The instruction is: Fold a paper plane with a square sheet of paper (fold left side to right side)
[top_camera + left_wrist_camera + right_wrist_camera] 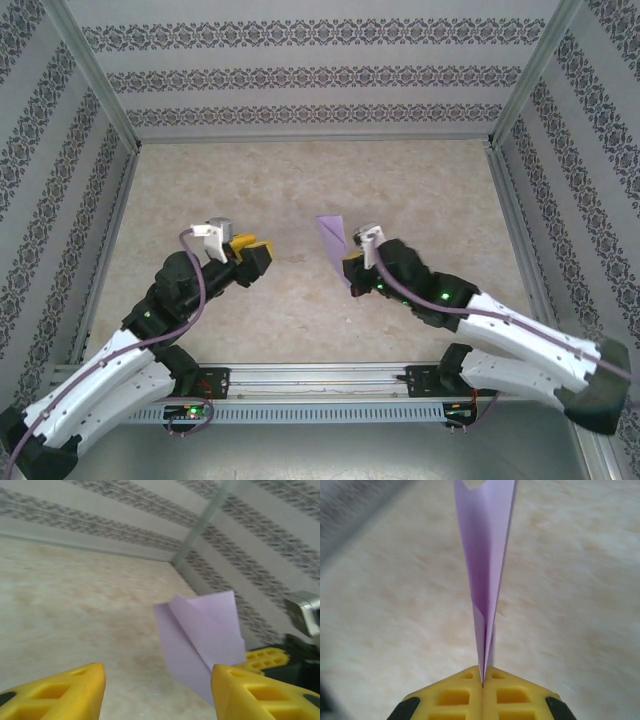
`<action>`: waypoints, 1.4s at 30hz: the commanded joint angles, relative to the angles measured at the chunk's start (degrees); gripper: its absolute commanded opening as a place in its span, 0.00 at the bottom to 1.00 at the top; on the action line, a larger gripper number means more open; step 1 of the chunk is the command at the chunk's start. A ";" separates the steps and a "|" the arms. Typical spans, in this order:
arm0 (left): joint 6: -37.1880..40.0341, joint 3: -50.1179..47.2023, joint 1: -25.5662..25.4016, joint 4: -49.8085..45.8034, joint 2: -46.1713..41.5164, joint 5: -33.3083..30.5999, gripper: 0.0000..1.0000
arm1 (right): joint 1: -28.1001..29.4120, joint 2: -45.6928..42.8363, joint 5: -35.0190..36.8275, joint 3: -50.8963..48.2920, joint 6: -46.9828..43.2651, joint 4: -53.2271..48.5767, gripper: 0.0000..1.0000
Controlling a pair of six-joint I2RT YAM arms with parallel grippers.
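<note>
Risk one: slip. Right gripper [482, 680] is closed tight on the plane [485, 555]. It pinches just the narrow end of the folded body, and the rest of the paper stands out unsupported beyond the jaws. Thin paper, small bite. My judgement is that a quick swing or a wrist tilt could let it slide out or pivot in the pinch.

Risk two: folds springing open. In the left wrist view the flaps stand off from the body rather than lying flat, so the creases look soft. Set down on the table [400, 180] as it is, the dart shape may relax.

Risk three: collision. Left gripper [262, 247] hangs with jaws parted and nothing between them. It sits left of the plane, apart from it and facing it. A misjudged reach from that side could strike the free end, bend it, or knock it out of the right pinch.

Look of the plane:
- Colour: lavender, matte, unmarked.
- Right wrist view: edge-on, a slim wedge with layers meeting at the pinch and spreading wider away from it.
- Left wrist view: a sharp corner at upper left, a diagonal crease, a broad flap at right.
- Top view: near mid-table, just ahead of the right gripper, seemingly lifted clear of the surface. Whether any tip touches the table, cannot tell.
</note>
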 commanded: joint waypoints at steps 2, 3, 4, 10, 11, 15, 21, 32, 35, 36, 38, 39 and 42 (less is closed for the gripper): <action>1.60 -1.45 0.72 -14.00 -6.49 -16.08 0.58 | 7.67 15.08 34.51 9.75 0.14 -21.95 0.00; 1.18 -1.32 0.70 -15.82 -7.72 -18.13 0.58 | 9.10 19.54 37.70 12.43 1.46 -25.14 0.00; 0.99 -1.27 0.80 -17.14 -8.43 -19.46 0.58 | 9.93 23.36 39.80 14.64 2.70 -27.97 0.00; 0.83 0.08 0.81 -21.06 -9.99 -22.30 0.58 | 12.65 44.46 44.96 25.93 9.54 -38.62 0.00; 0.86 0.18 0.81 -21.06 -9.81 -22.26 0.58 | 12.71 47.13 44.45 27.06 10.07 -38.89 0.00; 0.59 0.22 0.81 -20.66 -9.24 -22.14 0.58 | 12.71 55.57 40.22 30.52 10.57 -38.40 0.00; 0.17 0.58 0.81 -19.97 -7.12 -20.97 0.58 | 12.62 62.90 31.31 33.84 9.99 -37.16 0.09; -1.61 1.31 1.12 -15.64 0.87 -14.15 0.68 | 9.71 45.88 16.10 21.65 10.83 -24.61 0.43; -4.32 0.99 1.62 -13.48 4.04 -11.56 0.70 | 8.51 38.31 13.49 17.07 11.23 -22.00 0.51; -5.12 0.97 1.77 -12.41 5.48 -10.28 0.70 | 7.96 35.28 12.60 15.31 11.13 -20.73 0.53; -6.94 0.90 1.78 -10.20 8.83 -7.63 0.70 | 6.69 29.41 10.87 11.57 11.04 -18.19 0.59; -8.07 0.68 1.82 -8.52 10.87 -5.84 0.70 | 5.65 26.15 9.75 9.47 10.96 -16.60 0.62; -11.44 -0.33 1.78 -1.21 18.34 0.14 0.69 | 2.07 17.09 7.30 3.18 11.19 -12.97 0.68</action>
